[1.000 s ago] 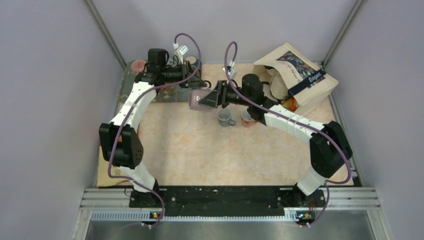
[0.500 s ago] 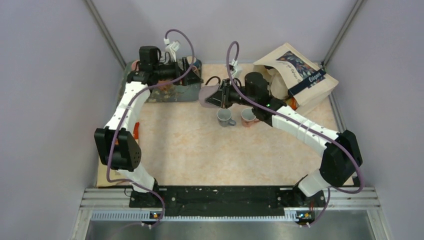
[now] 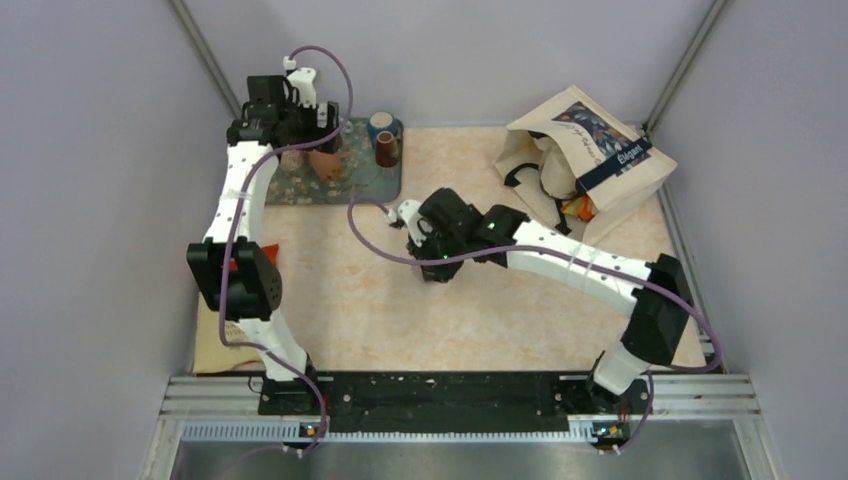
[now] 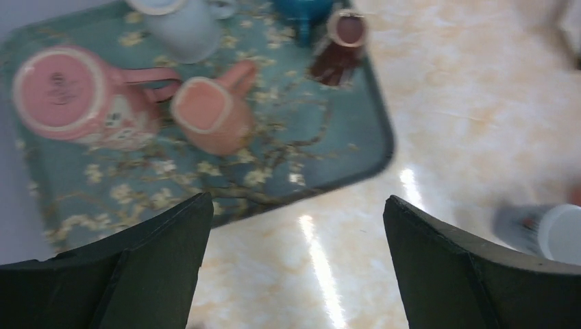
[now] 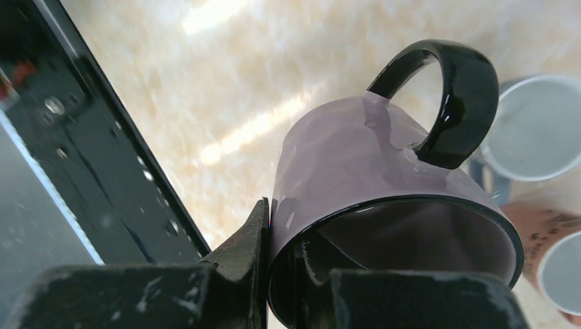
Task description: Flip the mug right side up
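Fingers (image 5: 241, 264) of the right gripper (image 5: 284, 240) are clamped on the rim of the glossy lilac ceramic mug with a black handle and black inside (image 5: 342, 164) in the right wrist view, one finger outside the wall and one inside. The mug's mouth is turned toward the camera, with the handle at about 1 o'clock. Whether its base is touching the beige marbled tabletop (image 5: 205, 89) can't be told, tbh. A grey mug (image 5: 541, 130) is seen mouth-up at 3 o'clock of it, and a terracotta mug (image 5: 548, 260) at 4 o'clock.

In the left wrist view, the left gripper (image 4: 296, 202) is spread wide with nothing held between its fingers. It is hung over the teal floral tray (image 4: 301, 154). On the tray, a big pink mug (image 4: 65, 92) is shown base-up at 10 o'clock, with a smaller pink mug (image 4: 209, 113) just beside it. A pale mug (image 4: 178, 24) is parked at 11 and a dark brown mug (image 4: 339, 44) at 1.

In the top view, the right gripper (image 3: 432, 265) is pointed down near mid-table and the lilac mug is hidden under it. The left gripper (image 3: 325, 135) is held above the tray (image 3: 290, 185) at 11 o'clock. A tan paper bag (image 3: 585, 150) is slumped at 1 o'clock.
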`<state>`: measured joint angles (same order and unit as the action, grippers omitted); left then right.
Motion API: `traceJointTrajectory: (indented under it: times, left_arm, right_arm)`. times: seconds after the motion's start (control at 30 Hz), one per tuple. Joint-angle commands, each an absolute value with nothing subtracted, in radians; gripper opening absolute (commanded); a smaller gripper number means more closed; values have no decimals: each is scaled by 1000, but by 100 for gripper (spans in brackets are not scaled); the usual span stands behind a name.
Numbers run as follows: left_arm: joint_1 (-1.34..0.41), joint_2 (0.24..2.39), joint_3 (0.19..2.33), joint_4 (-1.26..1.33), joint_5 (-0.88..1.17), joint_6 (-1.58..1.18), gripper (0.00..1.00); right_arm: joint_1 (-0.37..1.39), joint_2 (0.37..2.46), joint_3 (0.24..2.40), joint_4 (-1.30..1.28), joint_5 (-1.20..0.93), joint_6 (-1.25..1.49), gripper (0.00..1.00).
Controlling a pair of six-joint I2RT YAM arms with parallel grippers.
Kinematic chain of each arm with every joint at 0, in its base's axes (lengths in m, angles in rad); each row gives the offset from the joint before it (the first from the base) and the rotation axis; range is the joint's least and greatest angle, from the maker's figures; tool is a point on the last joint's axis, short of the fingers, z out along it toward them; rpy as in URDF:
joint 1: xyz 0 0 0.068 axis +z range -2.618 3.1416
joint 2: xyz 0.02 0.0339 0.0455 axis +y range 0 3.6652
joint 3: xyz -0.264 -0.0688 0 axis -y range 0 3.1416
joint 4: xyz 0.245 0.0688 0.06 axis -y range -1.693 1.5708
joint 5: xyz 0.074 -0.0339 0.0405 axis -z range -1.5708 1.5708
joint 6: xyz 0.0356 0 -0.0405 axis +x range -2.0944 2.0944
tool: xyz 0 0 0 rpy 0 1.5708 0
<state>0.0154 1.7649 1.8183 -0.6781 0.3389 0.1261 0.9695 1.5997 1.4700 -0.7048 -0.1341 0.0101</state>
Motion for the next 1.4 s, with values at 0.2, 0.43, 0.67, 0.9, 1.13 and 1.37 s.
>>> traceJointTrajectory:
  times: [0.2, 0.43, 0.67, 0.9, 1.13, 1.37]
  left_arm:
    - [53, 2088, 2051, -670, -24, 199, 99]
    - [52, 2221, 2093, -542, -99, 182, 99]
    - [54, 2297, 2127, -484, -27, 179, 99]
    - [53, 2350, 2156, -437, 60, 203, 99]
    - [57, 2405, 2215, -430, 96, 207, 91]
    - [71, 2325, 2097, -410, 212, 220, 35]
  right_arm:
    - [990, 1737, 1371, -798, -27, -124, 0]
    - [989, 1778, 1327, -771, -38, -130, 0]
    - [991, 1843, 1333, -793, -5, -134, 0]
    - [992, 1835, 1363, -818, -6, -131, 43]
    - [992, 1793, 1361, -823, -22, -126, 64]
    - [991, 1751, 1361, -833, -31, -123, 78]
